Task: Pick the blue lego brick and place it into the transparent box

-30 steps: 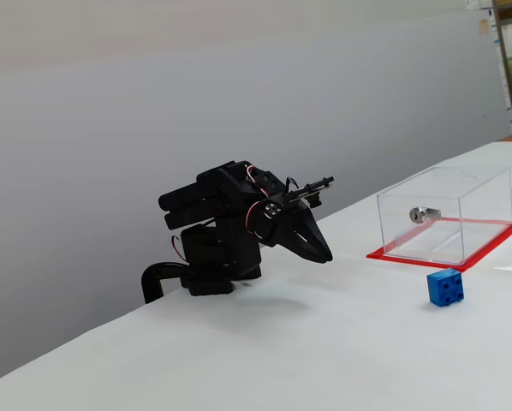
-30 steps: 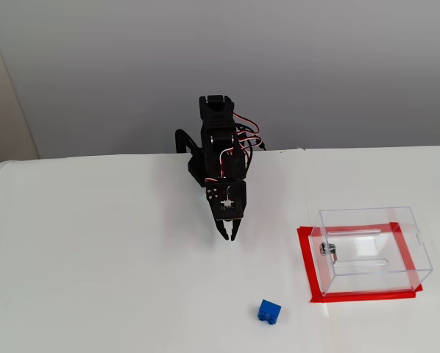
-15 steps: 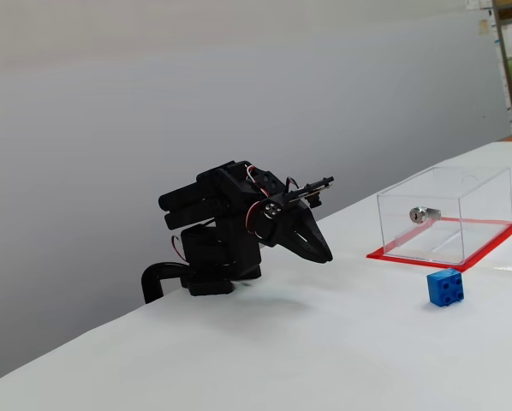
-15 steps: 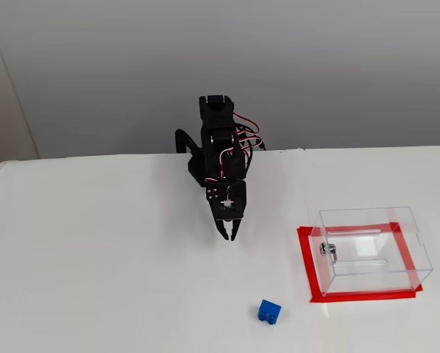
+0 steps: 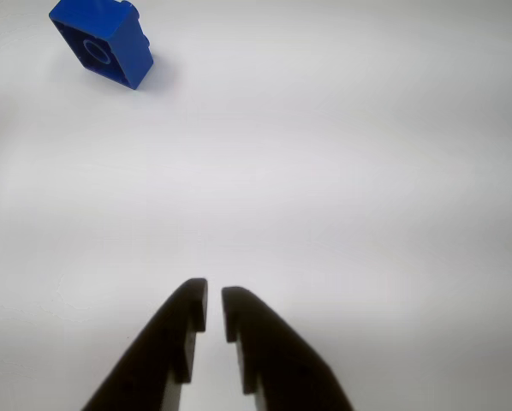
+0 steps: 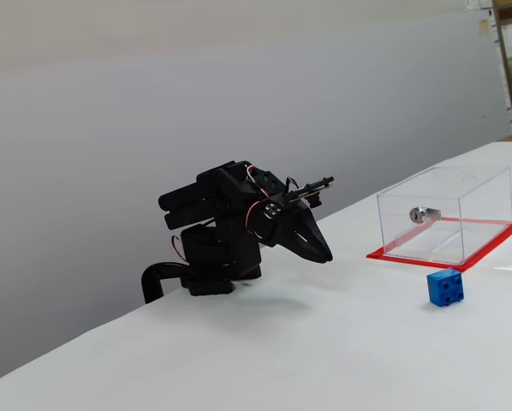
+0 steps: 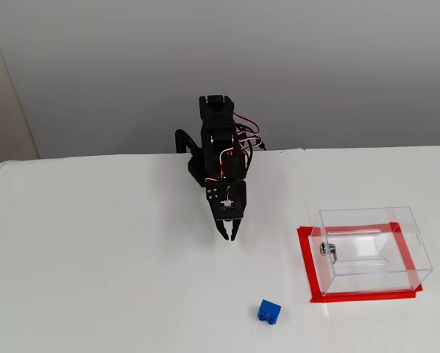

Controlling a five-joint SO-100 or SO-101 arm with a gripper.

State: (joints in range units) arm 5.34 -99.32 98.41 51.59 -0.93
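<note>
The blue lego brick (image 5: 102, 43) lies on the white table, at the top left of the wrist view, far ahead of my gripper (image 5: 214, 295). In both fixed views the brick (image 6: 444, 287) (image 7: 268, 312) sits apart from the transparent box (image 6: 483, 218) (image 7: 371, 254), just off the corner of its red base. The box has a silver lock piece (image 6: 420, 214) on its wall. My gripper (image 6: 324, 255) (image 7: 229, 235) is folded low near the arm's base, empty, its fingers nearly together with only a thin gap.
The white table (image 7: 95, 279) runs wide around the arm. A grey wall (image 7: 338, 66) stands behind the arm. The table's back edge is near the arm's base (image 6: 196, 278).
</note>
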